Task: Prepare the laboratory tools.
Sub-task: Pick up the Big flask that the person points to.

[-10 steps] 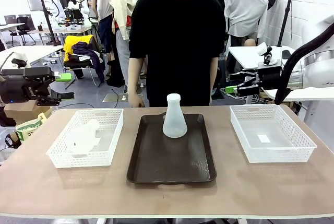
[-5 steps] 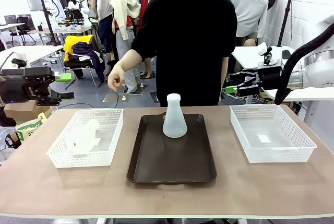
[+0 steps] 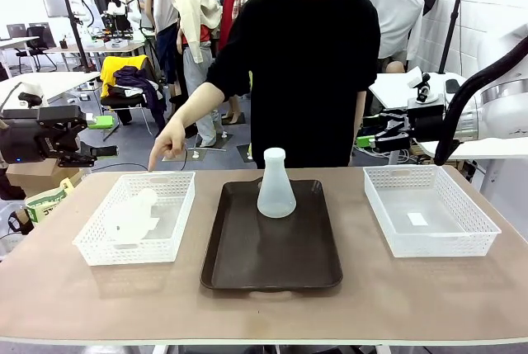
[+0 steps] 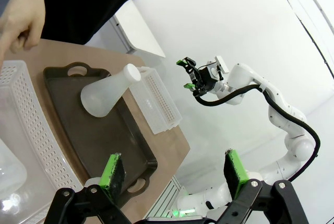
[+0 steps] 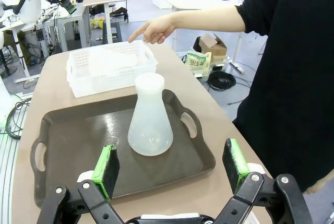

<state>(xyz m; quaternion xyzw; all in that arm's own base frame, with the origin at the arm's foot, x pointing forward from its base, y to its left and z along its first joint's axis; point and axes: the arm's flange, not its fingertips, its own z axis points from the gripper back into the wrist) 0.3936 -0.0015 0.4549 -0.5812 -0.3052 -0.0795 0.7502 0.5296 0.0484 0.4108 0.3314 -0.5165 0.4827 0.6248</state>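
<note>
My left claw [image 4: 175, 174] is wide open and holds nothing. One flask [image 3: 132, 215] lies in the left basket [image 3: 124, 253], and a person's hand [image 3: 169, 141] points at that basket. The other flask [image 5: 150, 117] stands on the brown tray [image 5: 78, 130], to the left of my right claw [image 5: 171, 165], which is wide open too.

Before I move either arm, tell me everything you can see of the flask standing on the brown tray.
The flask is a frosted, translucent white conical vessel that looks like plastic. It has a wide round base tapering to a narrow neck and an open mouth with a slightly thicker lip. It stands upright on the far half of the dark brown tray, roughly midway between the tray's long sides. It appears empty, though the frosting makes that hard to confirm. Nothing but the tray touches it.
</note>
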